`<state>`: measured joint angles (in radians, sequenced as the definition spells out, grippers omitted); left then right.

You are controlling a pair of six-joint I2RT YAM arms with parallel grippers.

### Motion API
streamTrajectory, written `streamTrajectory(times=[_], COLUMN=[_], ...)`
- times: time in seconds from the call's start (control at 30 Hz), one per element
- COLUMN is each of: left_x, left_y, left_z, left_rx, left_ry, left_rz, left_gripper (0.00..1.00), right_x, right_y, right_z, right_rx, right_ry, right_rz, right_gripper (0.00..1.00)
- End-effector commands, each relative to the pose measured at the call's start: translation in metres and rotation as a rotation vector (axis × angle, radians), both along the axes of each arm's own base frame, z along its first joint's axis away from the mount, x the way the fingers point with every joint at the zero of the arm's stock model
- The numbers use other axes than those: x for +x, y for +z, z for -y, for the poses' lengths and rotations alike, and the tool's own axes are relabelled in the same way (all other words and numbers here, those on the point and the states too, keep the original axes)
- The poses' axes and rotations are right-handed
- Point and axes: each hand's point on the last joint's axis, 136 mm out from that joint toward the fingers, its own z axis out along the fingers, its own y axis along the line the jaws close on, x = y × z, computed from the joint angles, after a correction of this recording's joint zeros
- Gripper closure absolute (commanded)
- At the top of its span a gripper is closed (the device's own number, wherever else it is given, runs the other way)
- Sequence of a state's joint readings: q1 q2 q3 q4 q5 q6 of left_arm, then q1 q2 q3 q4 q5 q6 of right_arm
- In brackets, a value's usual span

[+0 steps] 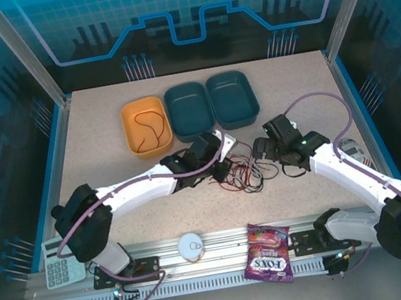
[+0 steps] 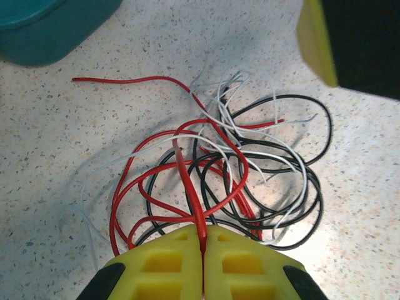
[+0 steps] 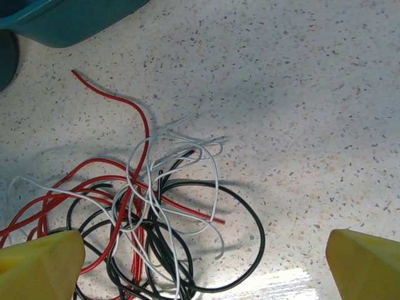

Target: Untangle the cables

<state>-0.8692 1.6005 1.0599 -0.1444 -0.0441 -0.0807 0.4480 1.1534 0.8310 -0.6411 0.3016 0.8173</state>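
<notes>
Where the overhead camera looked down on the table (image 1: 298, 87), the cables (image 1: 242, 176) lay in one loose heap of red, black and white loops near its middle, between the two arms. The left gripper (image 1: 223, 169) sat at the heap's left edge and the right gripper (image 1: 262, 151) just beside its right edge, so each arm could work from its own side. An orange tray (image 1: 131, 119) behind the heap held one thin dark wire. Two teal trays (image 1: 232, 98) stood to its right, probably as sorting bins.

From the left wrist camera, the left gripper (image 2: 203, 240) was shut, its yellow pads (image 2: 169, 265) pressed together on a red cable (image 2: 186, 178). That strand rose from the seam and ran back into the tangle (image 2: 262, 169), crossing under white loops and over black ones. Such a pinch on a single strand suits drawing it clear of the rest. A teal tray (image 2: 44, 25) showed at the upper left corner.

From the right wrist camera, the right gripper (image 3: 203, 269) stood fully open, its fingertips (image 3: 37, 262) wide apart at the two lower corners and gripping nothing. The cables (image 3: 247, 215) lay on the table ahead of the left finger. One red end (image 3: 112, 97) trailed toward a teal tray (image 3: 69, 22). The open stance appeared to keep that arm ready to pin or take a second strand. The next pull called for a slow draw, since crossed loops could tighten into a knot.
</notes>
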Motion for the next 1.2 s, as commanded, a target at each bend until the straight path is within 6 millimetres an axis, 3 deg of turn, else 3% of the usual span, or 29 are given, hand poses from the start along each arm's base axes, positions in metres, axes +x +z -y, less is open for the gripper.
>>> streamTrajectory(times=[0.0, 0.27, 0.63, 1.17], left_x=[-0.008, -0.002, 0.007, -0.002], left_y=[0.016, 0.034, 0.07, 0.111], left_z=[0.003, -0.004, -0.009, -0.027], left_rx=[-0.08, -0.143, -0.243, -0.291], left_ry=[0.01, 0.106, 0.206, 0.17], left_rz=[-0.014, -0.014, 0.0, 0.142], left_gripper=[0.95, 1.0, 1.0, 1.0], right_x=[0.006, 0.011, 0.011, 0.014], right_y=[0.007, 0.013, -0.01, -0.024], right_z=[-0.005, -0.029, -0.04, -0.047], right_rx=[0.039, 0.086, 0.075, 0.056], right_ry=[0.025, 0.121, 0.142, 0.155], right_rz=[0.037, 0.08, -0.003, -0.041], right_gripper=[0.0, 0.0, 0.0, 0.0])
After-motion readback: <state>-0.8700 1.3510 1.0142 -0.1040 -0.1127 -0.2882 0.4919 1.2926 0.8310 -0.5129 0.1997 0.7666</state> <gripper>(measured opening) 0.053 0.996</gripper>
